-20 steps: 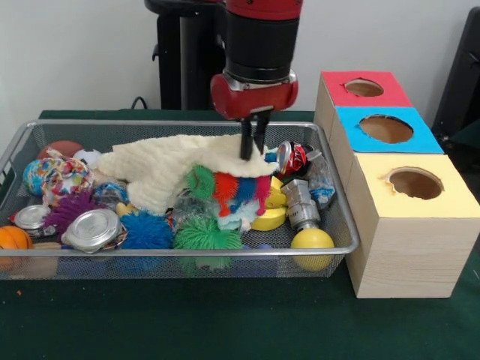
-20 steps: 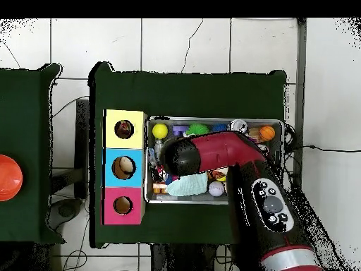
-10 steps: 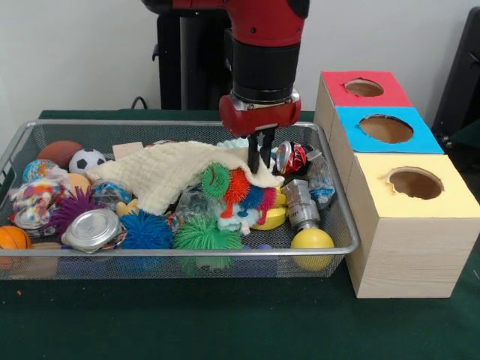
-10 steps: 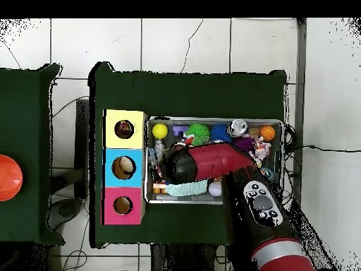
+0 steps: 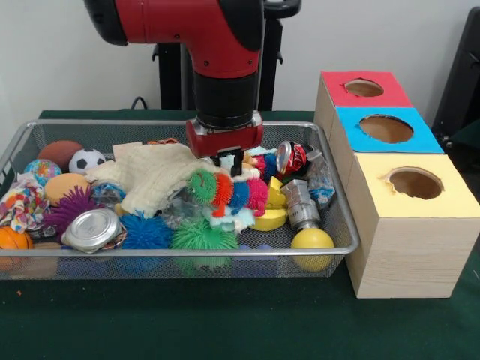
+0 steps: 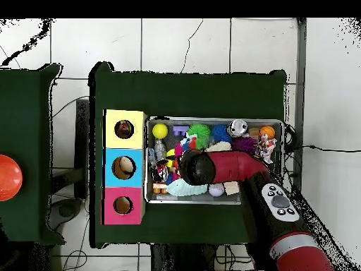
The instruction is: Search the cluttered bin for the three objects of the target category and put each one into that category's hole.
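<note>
Fingers of the gripper [image 5: 231, 163] are reaching down into the clutter just above a multicoloured spiky toy [image 5: 229, 192], and from where I am standing I cannot tell whether they are apart or clamped on anything. The red and black arm [image 5: 196, 36] is hanging over the middle of the wire bin [image 5: 330, 241], beside a cream cloth [image 5: 154, 172] that is lying draped across the pile. Around it I am counting one yellow ball [image 5: 312, 241], one soccer ball [image 5: 87, 160], one orange ball [image 5: 13, 238], a green spiky ball [image 5: 196, 235], a blue spiky ball [image 5: 146, 231] and a purple one [image 5: 66, 211], plus a silver can [image 5: 94, 229] and a crushed red can [image 5: 293, 158]. Three boxes are standing in a row just beside the bin, each with one round hole: red [image 5: 363, 88], blue [image 5: 385, 128] and yellow [image 5: 414, 183].
</note>
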